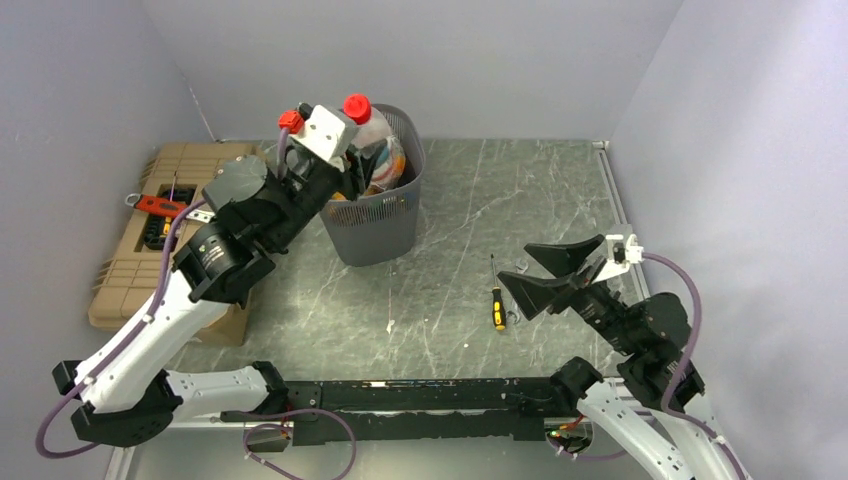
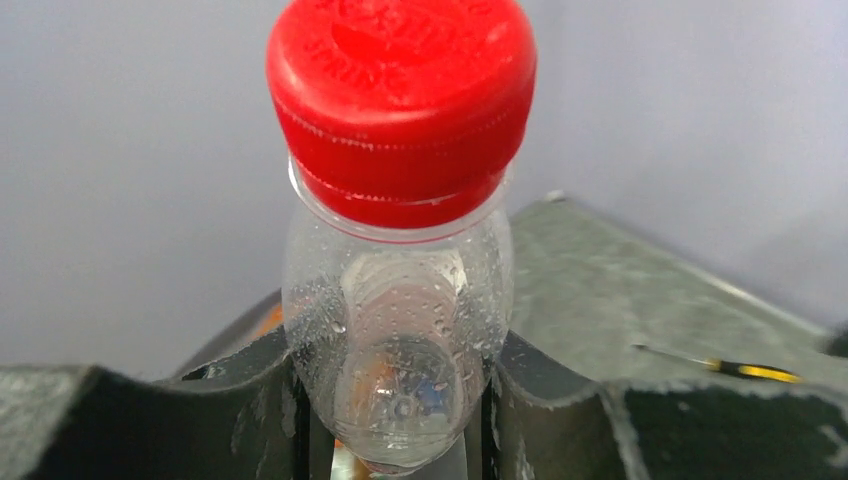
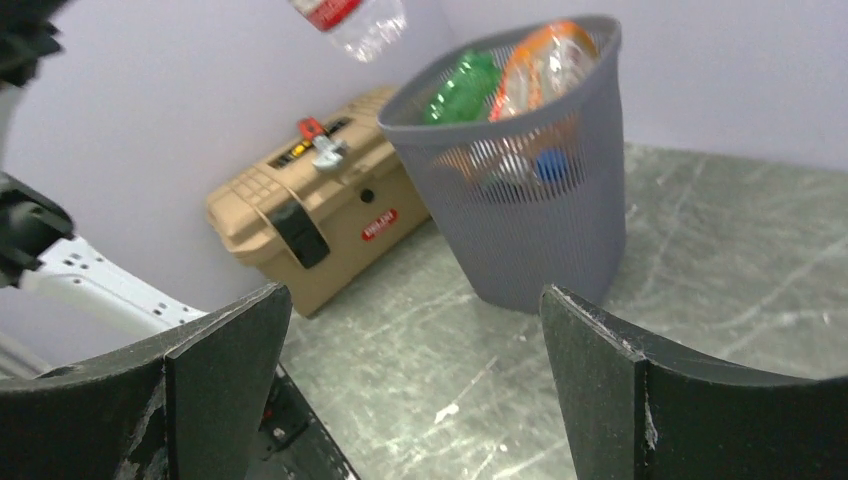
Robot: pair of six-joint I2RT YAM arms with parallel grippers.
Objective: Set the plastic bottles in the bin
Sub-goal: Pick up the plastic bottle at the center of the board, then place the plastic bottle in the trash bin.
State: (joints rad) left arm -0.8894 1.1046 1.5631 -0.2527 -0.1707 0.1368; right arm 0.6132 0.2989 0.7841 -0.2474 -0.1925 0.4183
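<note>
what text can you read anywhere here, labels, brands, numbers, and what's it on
"SPRING": embossed on the red cap of the held bottle, as best it reads; the rest of the embossing is too faint.
Red badge on the toolbox: too small to read.
Labels on the bottles in the bin: too blurred to read.
No other text shows.
</note>
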